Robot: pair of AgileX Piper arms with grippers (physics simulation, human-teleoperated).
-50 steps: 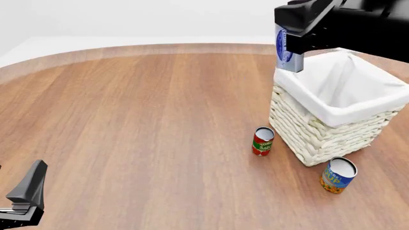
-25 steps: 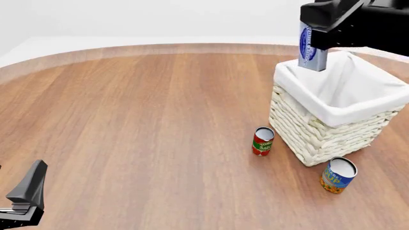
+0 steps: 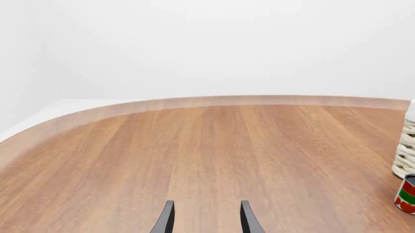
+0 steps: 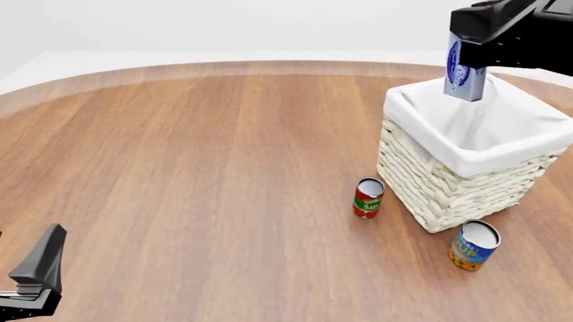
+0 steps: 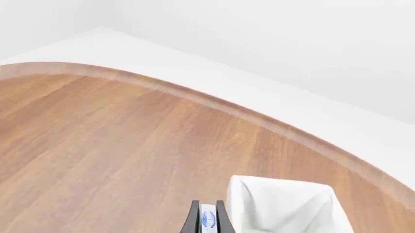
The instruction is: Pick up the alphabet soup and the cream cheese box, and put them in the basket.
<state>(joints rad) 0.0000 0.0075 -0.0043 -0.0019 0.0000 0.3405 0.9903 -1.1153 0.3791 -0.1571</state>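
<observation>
My right gripper (image 4: 465, 80) is shut on the blue and white cream cheese box (image 4: 465, 70) and holds it upright above the far left part of the basket (image 4: 447, 194), a cream wicker basket with white cloth lining. In the right wrist view the box (image 5: 208, 219) sits between the fingers (image 5: 192, 221) with the basket (image 5: 285, 204) beside it. The alphabet soup (image 4: 473, 245), a blue and yellow can, stands on the table just in front of the basket. My left gripper (image 3: 205, 218) is open and empty over bare table; it also shows in the front view (image 4: 36, 275) at the near left.
A slim red and green tomato sauce can (image 4: 368, 197) stands just left of the basket's near corner; it also shows in the left wrist view (image 3: 406, 194) next to the basket's edge (image 3: 406, 155). The round wooden table's far edge (image 4: 224, 67) curves behind.
My right gripper has carried the cream cheese box to the right, from outside the basket's far left corner to over its opening. The left arm has not moved.
</observation>
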